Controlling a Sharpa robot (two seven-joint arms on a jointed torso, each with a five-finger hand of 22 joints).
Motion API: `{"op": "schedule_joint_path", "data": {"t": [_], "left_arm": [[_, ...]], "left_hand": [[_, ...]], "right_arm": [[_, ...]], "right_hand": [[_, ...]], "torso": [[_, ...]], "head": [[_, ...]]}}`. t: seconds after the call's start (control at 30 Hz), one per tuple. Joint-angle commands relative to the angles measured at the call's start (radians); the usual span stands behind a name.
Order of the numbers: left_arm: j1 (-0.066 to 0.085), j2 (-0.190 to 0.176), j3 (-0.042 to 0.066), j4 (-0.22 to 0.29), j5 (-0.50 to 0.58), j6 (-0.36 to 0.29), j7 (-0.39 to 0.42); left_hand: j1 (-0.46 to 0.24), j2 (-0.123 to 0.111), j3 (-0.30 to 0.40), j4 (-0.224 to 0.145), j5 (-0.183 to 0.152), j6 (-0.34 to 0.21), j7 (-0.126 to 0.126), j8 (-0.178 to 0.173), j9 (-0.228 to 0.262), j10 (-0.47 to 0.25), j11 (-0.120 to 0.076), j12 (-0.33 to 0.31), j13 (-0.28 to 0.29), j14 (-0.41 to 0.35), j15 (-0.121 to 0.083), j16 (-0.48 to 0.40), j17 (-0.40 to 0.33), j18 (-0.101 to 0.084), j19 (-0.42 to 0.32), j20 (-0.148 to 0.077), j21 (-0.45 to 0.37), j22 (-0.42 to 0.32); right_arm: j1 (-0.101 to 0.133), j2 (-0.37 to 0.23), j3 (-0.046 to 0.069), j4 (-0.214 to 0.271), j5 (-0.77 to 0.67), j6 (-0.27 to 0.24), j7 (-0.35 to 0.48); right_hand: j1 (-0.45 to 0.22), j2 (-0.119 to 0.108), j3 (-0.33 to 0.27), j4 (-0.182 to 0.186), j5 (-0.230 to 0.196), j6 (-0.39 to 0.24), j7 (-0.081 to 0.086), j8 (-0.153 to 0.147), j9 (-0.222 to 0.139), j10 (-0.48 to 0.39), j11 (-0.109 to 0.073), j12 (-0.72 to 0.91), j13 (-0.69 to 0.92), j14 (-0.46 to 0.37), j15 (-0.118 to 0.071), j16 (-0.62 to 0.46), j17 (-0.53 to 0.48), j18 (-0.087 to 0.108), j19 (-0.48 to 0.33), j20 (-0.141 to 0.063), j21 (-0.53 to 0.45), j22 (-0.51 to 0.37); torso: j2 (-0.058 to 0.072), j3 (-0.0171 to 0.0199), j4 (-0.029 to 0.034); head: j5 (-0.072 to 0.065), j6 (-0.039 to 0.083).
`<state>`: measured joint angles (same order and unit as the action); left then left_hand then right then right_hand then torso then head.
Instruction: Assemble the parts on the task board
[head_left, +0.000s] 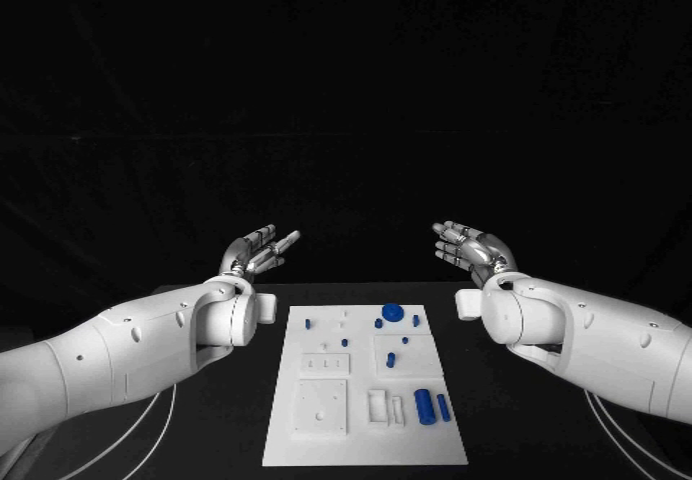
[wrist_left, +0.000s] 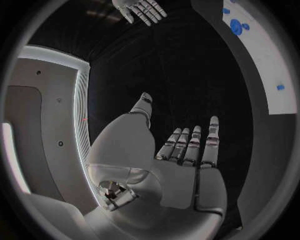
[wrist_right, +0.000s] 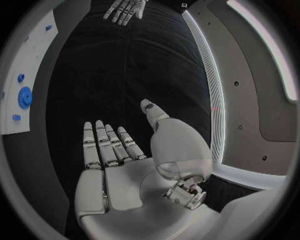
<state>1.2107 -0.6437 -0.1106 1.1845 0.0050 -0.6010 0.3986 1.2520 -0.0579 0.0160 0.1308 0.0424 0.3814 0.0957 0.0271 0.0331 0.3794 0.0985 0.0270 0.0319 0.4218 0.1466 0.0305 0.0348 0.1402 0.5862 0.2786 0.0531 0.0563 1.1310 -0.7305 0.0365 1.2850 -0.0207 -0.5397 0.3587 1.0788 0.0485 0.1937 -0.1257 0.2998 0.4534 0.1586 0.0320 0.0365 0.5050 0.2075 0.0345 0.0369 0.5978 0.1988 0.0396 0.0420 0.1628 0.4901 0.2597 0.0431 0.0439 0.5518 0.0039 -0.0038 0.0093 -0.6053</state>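
My left hand (head_left: 261, 250) and right hand (head_left: 470, 245) hovered empty, fingers apart, beyond the task board (head_left: 325, 440), where the blue parts (head_left: 424, 404) lay untouched. Assembly looked unstarted; next, I judged, a reach down for one part.

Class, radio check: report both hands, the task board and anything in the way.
Left hand open, right hand open, both raised beyond the task board. Blue parts lie on it, untouched. Nothing in the way.

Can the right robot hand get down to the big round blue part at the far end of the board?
Probably yes: the right robot hand is open, holding nothing, and nothing covers the round blue part.
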Motion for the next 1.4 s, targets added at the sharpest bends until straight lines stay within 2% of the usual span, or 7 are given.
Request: {"op": "schedule_joint_path", "data": {"t": [0.03,0.37,0.57,0.67,0.8,1.13,1.4], "left_arm": [[0.03,0.026,-0.014,-0.073,-0.003,0.163,-0.087],[0.079,0.067,-0.046,-0.189,-0.003,0.247,-0.136],[0.078,0.06,-0.045,-0.185,-0.004,0.282,-0.135],[0.078,0.056,-0.045,-0.181,-0.007,0.284,-0.131],[0.078,0.043,-0.045,-0.167,-0.021,0.285,-0.129],[0.08,-0.03,-0.045,-0.05,-0.096,0.323,-0.12],[0.092,-0.117,-0.045,0.116,-0.178,0.341,-0.116]], "left_hand": [[0.047,0.003,-0.003,0.006,0.005,0.021,0.003,0.008,0.003,0.02,0.003,0.007,0.002,0.026,0.006,0.007,0.003,0.026,0.028,0.009,0.007,0.004],[0.048,0.015,-0.008,-0.004,0.005,0.038,0.015,0.009,0.004,0.073,0.024,0.011,0.005,0.138,0.041,0.018,0.01,0.034,0.111,0.001,0.024,0.013],[0.051,0.041,-0.024,-0.031,0.007,0.133,0.034,0.017,0.009,0.22,0.039,0.02,0.012,0.315,0.041,0.03,0.018,0.032,0.207,-0.022,0.052,0.021],[0.058,0.059,-0.033,-0.052,0.013,0.258,0.05,0.03,0.018,0.436,0.048,0.038,0.022,0.525,0.043,0.074,0.031,0.02,0.26,-0.057,0.083,0.03],[0.076,0.098,-0.051,-0.095,0.027,0.544,0.049,0.037,0.035,0.658,0.037,0.035,0.023,0.661,-0.007,0.116,0.031,-0.044,0.347,-0.132,0.134,0.043],[0.159,0.142,-0.043,-0.161,0.075,0.687,0.027,0.036,0.044,0.842,-0.01,0.033,0.027,0.816,-0.082,0.191,0.051,-0.097,0.455,-0.227,0.212,0.069],[0.145,0.138,-0.065,-0.161,0.074,0.661,0.036,0.035,0.038,0.805,0.004,0.033,0.028,0.795,-0.073,0.182,0.044,-0.109,0.428,-0.226,0.226,0.075]], "right_arm": [[0.019,0.012,0.008,-0.066,-0.053,0.243,-0.13],[0.057,0.035,0.025,-0.199,-0.082,0.424,-0.236],[0.052,0.061,0.025,-0.265,-0.366,0.343,-0.169],[0.05,0.067,0.025,-0.271,-0.444,0.328,-0.161],[0.046,0.08,0.025,-0.284,-0.563,0.314,-0.154],[0.039,0.106,0.025,-0.282,-0.909,0.294,-0.152],[0.039,0.106,0.026,-0.23,-1.218,0.254,-0.229]], "right_hand": [[0.057,0.006,0.013,0.001,0.014,0.041,0.038,0.008,0.004,0.058,0.017,0.006,0.004,0.089,0.012,0.007,0.005,-0.013,0.099,-0.019,0.008,0.005],[0.132,-0.017,0.022,-0.06,0.02,0.181,0.035,0.015,0.01,0.226,0.002,0.014,0.011,0.235,0.009,0.013,0.012,-0.019,0.22,-0.037,0.02,0.013],[0.149,-0.037,0.06,-0.095,0.03,0.347,0.02,0.021,0.017,0.466,-0.027,0.023,0.022,0.415,-0.021,0.02,0.021,-0.03,0.4,-0.068,0.037,0.022],[0.145,-0.043,0.091,-0.105,0.032,0.446,0.01,0.028,0.023,0.513,-0.044,0.023,0.022,0.467,-0.041,0.023,0.025,-0.032,0.442,-0.087,0.048,0.024],[0.13,-0.056,0.159,-0.118,0.026,0.567,-0.006,0.034,0.032,0.599,-0.073,0.024,0.023,0.574,-0.082,0.028,0.038,-0.039,0.532,-0.131,0.073,0.026],[0.158,-0.074,0.138,-0.144,0.038,0.669,-0.035,0.031,0.03,0.713,-0.132,0.024,0.022,0.918,-0.215,0.172,0.18,-0.04,0.861,-0.289,0.277,0.116],[0.134,-0.091,0.183,-0.154,0.026,0.648,-0.034,0.031,0.029,0.675,-0.129,0.025,0.022,0.902,-0.235,0.532,0.454,-0.024,0.946,-0.318,0.447,0.242]], "torso": [[0.0,0.0,-0.0001],[0.0,0.0,-0.0001],[0.005,0.0001,0.0005],[0.004,-0.0006,-0.0001],[0.006,-0.0028,-0.0013],[0.03,-0.0043,0.005],[0.073,-0.0033,0.0273]], "head": [[0.0,0.0],[0.0,0.0],[0.013,-0.007],[0.014,-0.008],[0.015,-0.009],[0.015,-0.002],[-0.005,0.012]]}}
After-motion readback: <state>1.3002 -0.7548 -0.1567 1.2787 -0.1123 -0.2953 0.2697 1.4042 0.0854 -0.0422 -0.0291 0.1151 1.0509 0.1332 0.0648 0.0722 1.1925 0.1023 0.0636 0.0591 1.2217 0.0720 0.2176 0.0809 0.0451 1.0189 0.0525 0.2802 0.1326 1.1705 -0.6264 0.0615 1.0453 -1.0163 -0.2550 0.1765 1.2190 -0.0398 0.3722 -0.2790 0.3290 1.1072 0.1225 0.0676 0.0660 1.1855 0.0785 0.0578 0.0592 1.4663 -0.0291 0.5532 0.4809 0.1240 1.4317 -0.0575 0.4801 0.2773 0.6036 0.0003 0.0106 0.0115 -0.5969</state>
